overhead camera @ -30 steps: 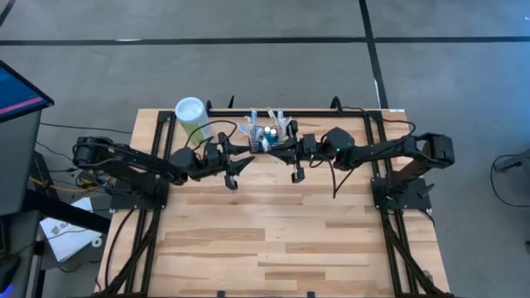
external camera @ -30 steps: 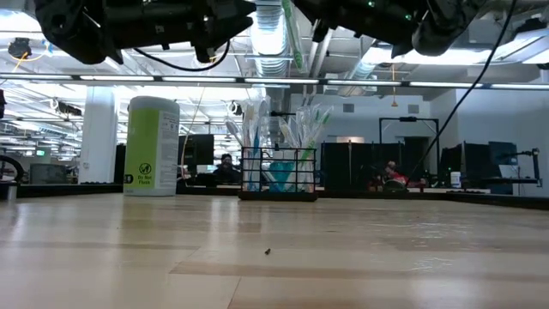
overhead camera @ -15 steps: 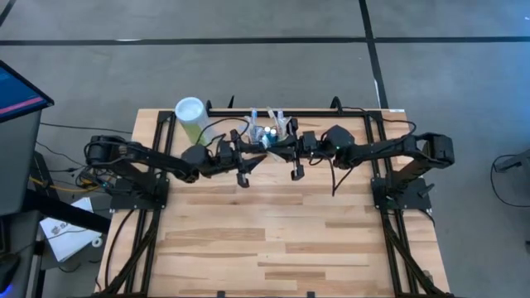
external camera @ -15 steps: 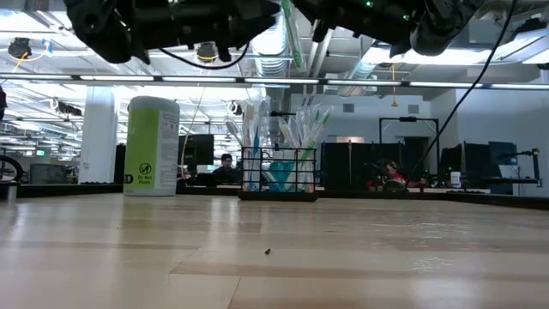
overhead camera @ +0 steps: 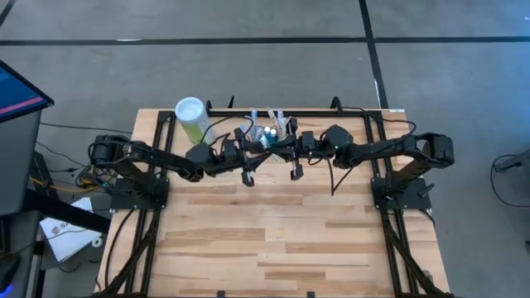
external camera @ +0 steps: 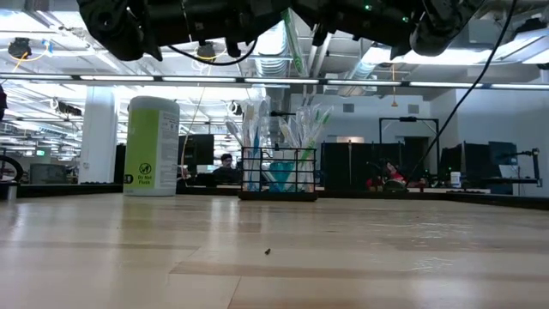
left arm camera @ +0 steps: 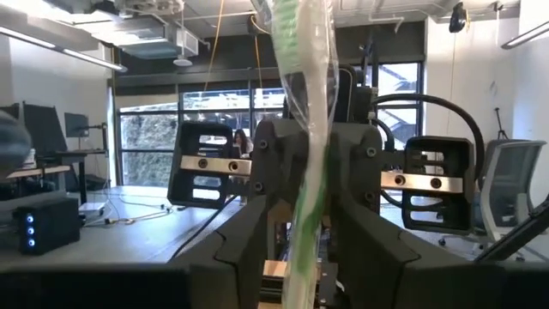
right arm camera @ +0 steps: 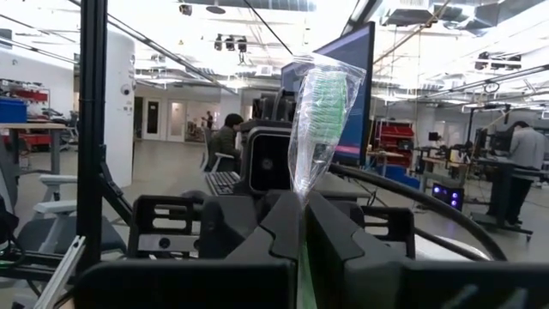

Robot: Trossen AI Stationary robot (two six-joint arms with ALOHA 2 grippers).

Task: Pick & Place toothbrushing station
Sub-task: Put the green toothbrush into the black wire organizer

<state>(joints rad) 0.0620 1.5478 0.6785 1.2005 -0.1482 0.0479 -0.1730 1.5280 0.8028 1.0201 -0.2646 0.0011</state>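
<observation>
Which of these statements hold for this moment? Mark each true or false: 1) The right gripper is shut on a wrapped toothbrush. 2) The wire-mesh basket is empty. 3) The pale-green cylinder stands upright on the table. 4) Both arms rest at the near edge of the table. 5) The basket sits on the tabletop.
1) True: the right gripper is shut on a wrapped toothbrush with a green head.
2) False: the wire-mesh basket already holds several upright toothbrushes.
3) True: the pale-green cylinder stands upright, left of the basket in the low view.
4) False: both arms reach along the far side, the left gripper meeting the right one beside the basket.
5) True: it sits on the table.
</observation>
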